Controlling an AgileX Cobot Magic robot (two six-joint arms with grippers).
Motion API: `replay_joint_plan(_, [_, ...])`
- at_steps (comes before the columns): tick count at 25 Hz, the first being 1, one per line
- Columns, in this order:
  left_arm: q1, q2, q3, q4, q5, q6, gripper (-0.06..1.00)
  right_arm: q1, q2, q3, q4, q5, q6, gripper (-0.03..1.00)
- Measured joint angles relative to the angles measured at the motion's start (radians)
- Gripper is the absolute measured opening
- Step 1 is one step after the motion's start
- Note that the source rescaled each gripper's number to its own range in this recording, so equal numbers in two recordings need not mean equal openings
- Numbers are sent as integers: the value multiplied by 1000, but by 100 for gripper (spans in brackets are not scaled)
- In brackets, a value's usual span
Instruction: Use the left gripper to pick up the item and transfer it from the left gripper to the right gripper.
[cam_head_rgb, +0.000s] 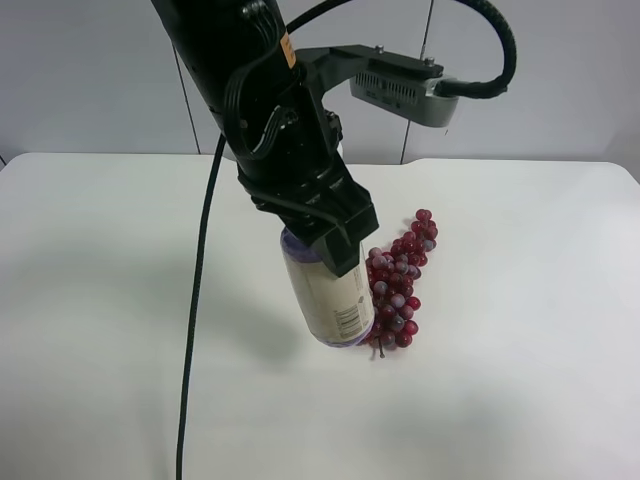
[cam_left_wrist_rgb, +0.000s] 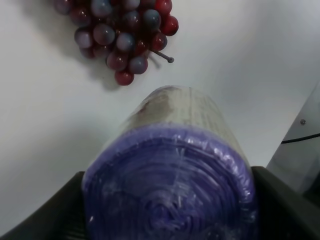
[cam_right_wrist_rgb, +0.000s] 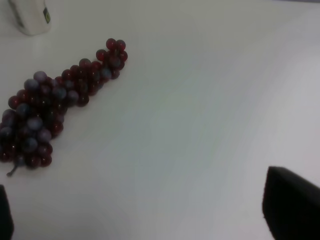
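We have the left gripper (cam_left_wrist_rgb: 170, 202) closed on the canister (cam_head_rgb: 335, 295), jaws pressed to both sides of its purple end, w/ the cream label and barcode end pointing down at the table (cam_head_rgb: 520, 400). The canister hangs tilted, just beside the grapes (cam_head_rgb: 400, 275). We can't tell if its low end is clear of the table or touching it. The right gripper (cam_right_wrist_rgb: 147, 215) has its jaws spread wide w/ nothing between them, looking down on the grapes, so we judge the pick-up about done and the handover not yet begun. Risks, imo: 1) the wrap looks glossy and the grip sits at 1 end only, so the long body could swing or slip, esp. on a quick move; 2) the low end could clip the grapes and drag them, b/c they're so close; 3) only the label half is free for the right jaws, so a badly lined-up approach may knock the canister, and releasing the left before the right has closed would drop it.
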Motion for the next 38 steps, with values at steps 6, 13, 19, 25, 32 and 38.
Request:
replay_joint_plan(6, [44, 0, 0, -45, 29, 30, 1, 0, 0, 0, 0, 0, 0, 100])
replay_joint_plan(13, [197, 0, 0, -239, 91, 149, 1, 0, 0, 0, 4, 0, 0, 100])
replay_joint_plan(19, [280, 0, 0, -352, 135, 221, 1, 0, 148, -36, 89, 1, -18, 100])
replay_joint_plan(25, [337, 0, 0, -399, 135, 234, 1, 110, 435, -143, 135, -50, -139, 100])
replay_joint_plan(32, [370, 0, 0, -423, 135, 235, 1, 354, 682, -208, 142, -170, -262, 100])
replay_joint_plan(38, [371, 0, 0, -424, 135, 236, 1, 550, 875, -257, 143, -305, -363, 100])
